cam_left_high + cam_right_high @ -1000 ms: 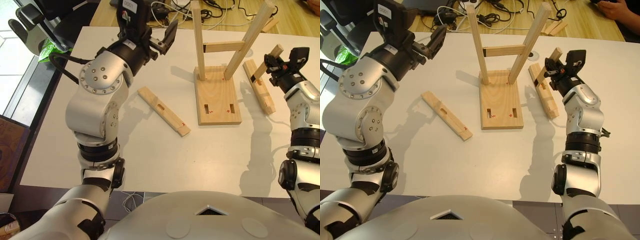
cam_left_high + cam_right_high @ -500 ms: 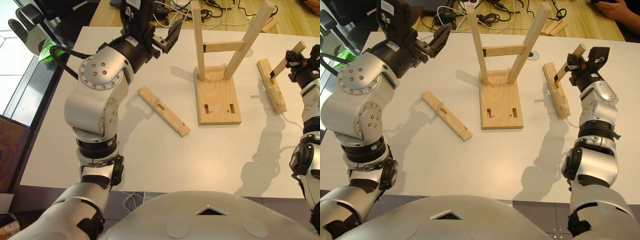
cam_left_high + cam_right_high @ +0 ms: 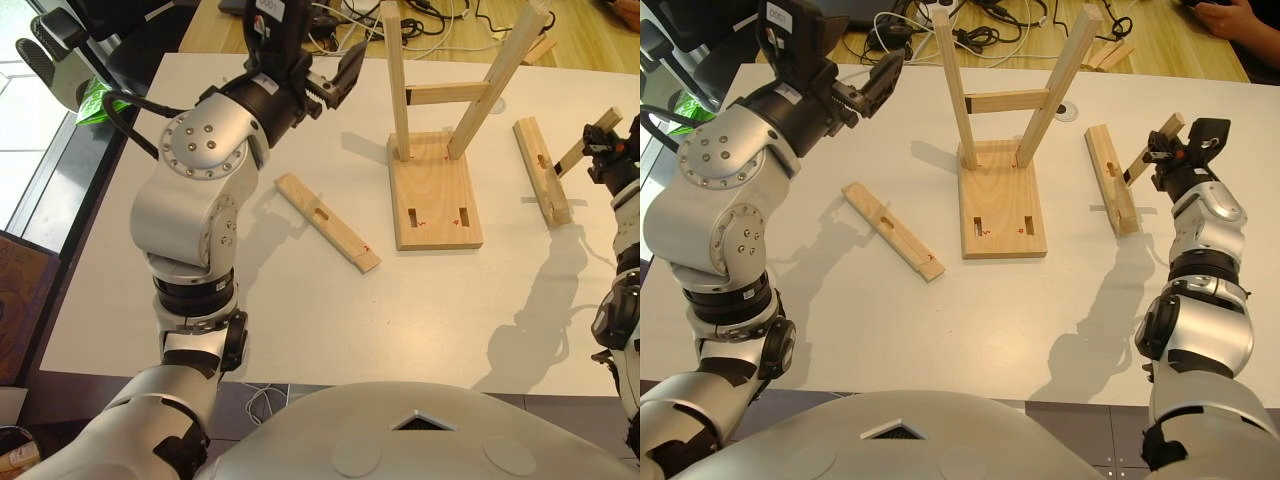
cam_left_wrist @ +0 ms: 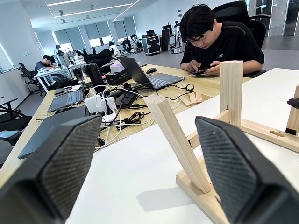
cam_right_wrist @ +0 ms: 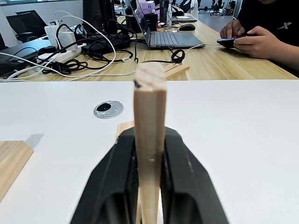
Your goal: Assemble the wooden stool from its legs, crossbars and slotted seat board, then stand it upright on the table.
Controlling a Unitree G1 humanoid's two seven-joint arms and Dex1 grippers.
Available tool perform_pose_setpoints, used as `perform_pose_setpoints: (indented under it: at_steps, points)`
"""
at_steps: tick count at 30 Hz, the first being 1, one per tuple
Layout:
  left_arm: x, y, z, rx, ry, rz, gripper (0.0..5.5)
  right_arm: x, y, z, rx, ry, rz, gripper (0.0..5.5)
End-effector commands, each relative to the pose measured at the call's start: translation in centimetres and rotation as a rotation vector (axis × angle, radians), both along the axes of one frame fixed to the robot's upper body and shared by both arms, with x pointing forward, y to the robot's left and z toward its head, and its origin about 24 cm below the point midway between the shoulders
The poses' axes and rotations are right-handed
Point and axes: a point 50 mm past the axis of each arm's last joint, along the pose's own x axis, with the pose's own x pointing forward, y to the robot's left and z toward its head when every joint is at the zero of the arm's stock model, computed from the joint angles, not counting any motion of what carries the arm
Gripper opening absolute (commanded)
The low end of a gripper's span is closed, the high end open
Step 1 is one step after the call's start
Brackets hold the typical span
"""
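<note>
The slotted seat board lies flat mid-table. Two legs stand upright in its far slots, joined by a crossbar. A loose slotted leg lies to its left. My left gripper is open in the air, left of the standing legs, whose tops show between its pads. At the table's right edge my right gripper is shut on a second crossbar. The crossbar's other end is free, beside another leg lying on the table.
Behind the white table is a wooden desk with cables, a power strip and laptops. A round grommet sits in the tabletop behind the stool. Spare wood pieces lie on the back desk.
My right gripper has moved to the right, taking the crossbar and the separate leg beside it away from the seat board. The left gripper has shifted slightly toward the standing legs.
</note>
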Motion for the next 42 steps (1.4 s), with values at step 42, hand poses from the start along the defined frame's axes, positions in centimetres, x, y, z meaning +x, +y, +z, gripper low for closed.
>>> perform_pose_setpoints:
  at_steps: [42]
  points:
    - [-1.2,0.4,-0.4,-0.040,-0.004,0.096,3.69,1.1,4.0,5.8,0.070,-0.185,0.115,0.39]
